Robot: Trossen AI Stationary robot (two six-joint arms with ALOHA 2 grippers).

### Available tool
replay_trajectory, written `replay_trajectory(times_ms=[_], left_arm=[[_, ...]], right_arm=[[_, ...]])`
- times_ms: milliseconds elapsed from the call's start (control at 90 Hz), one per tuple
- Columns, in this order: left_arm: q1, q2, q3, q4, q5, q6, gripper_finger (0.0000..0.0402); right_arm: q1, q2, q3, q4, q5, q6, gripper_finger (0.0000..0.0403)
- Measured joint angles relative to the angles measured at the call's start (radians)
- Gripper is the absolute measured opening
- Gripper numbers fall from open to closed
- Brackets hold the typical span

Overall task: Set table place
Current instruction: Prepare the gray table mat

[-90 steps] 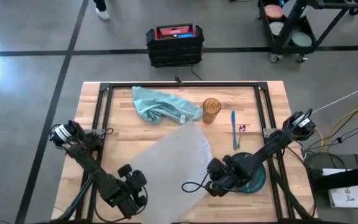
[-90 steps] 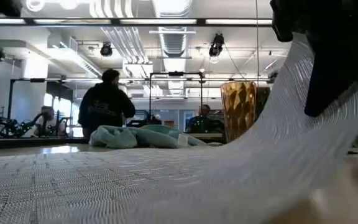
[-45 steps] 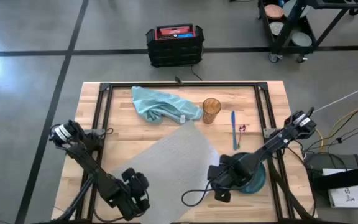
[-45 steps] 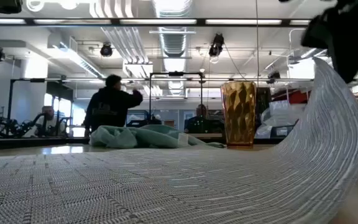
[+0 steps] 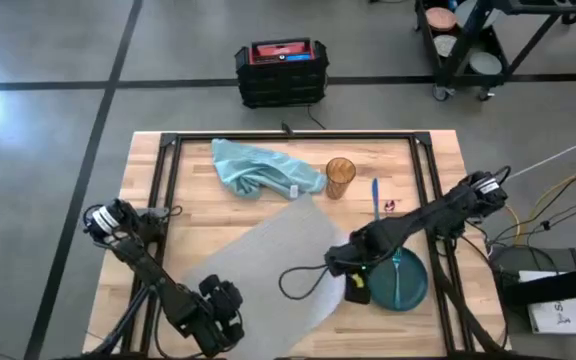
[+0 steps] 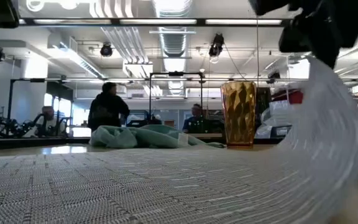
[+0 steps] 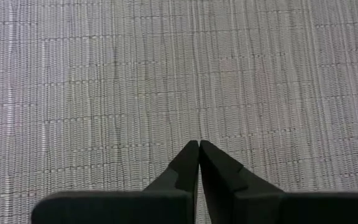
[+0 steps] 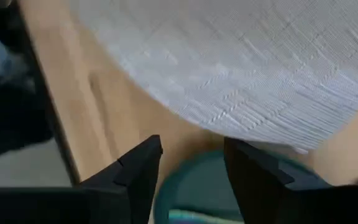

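The grey woven placemat [image 5: 268, 255] lies slantwise on the middle of the wooden table [image 5: 148, 180]. Its right edge [image 6: 334, 124] curls up off the top. My right gripper [image 5: 346, 268] is open at that raised edge. The mat [image 8: 241, 56] rises just past its fingertips and the dark green plate [image 8: 191, 180] lies below them. That plate [image 5: 408, 285] sits right of the mat with a blue utensil [image 5: 398, 272] on it. My left gripper [image 5: 218, 312] is shut over the mat's near left part [image 7: 166, 74]. My left gripper points its shut fingertips [image 7: 191, 152] down at the placemat's near left part. I cannot tell whether they touch the weave. My right gripper stands open at the mat's lifted right edge [image 8: 241, 127]. No part of the mat shows between the fingers. I cannot tell whether a finger touches it.
At the far side lie a crumpled teal napkin [image 5: 258, 170], an amber glass [image 5: 340, 178] and another blue utensil [image 5: 376, 208]. Black frame rails [image 5: 168, 190] run along the table's edges. A cable loop [image 5: 298, 285] on my right arm hangs above the mat. People move in the room behind.
My right gripper has gone toward the table's far edge, off the plate, so more of the plate shows. The mat's right edge has stayed curled up while the rest of the mat lies flat. My left gripper has crept slightly toward the near edge.
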Motion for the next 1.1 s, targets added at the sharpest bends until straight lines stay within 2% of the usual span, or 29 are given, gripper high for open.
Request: replay_trajectory(times_ms=[122,289,389,522,733,844,967,1100], left_arm=[[0.000,0.000,0.000,0.005,-0.003,0.000,0.0000],[-0.002,0.000,0.000,0.032,-0.004,0.006,0.0000],[-0.002,0.011,0.000,0.039,-0.004,-0.003,0.0000],[-0.002,0.042,-0.001,0.042,0.007,-0.008,0.0000],[-0.003,0.076,-0.004,0.039,0.016,-0.004,0.0000],[-0.004,0.082,-0.020,0.023,-0.035,-0.003,0.0000],[-0.003,0.079,-0.036,0.008,-0.028,-0.012,0.0000],[-0.001,0.059,-0.043,-0.101,-0.014,-0.020,0.0000]], right_arm=[[-0.001,-0.024,-0.001,0.005,0.065,-0.020,0.0161],[-0.001,-0.010,-0.018,0.083,0.420,-0.027,0.0167],[-0.009,0.024,-0.064,0.185,0.533,-0.048,0.0166],[-0.038,0.100,-0.117,0.295,0.550,-0.077,0.0156],[-0.076,0.228,-0.136,0.262,0.557,-0.071,0.0134],[-0.075,0.264,-0.141,0.265,0.535,-0.072,0.0122],[-0.074,0.280,-0.141,0.270,0.479,-0.067,0.0110],[-0.059,0.283,-0.141,0.276,0.443,-0.037,0.0097]])
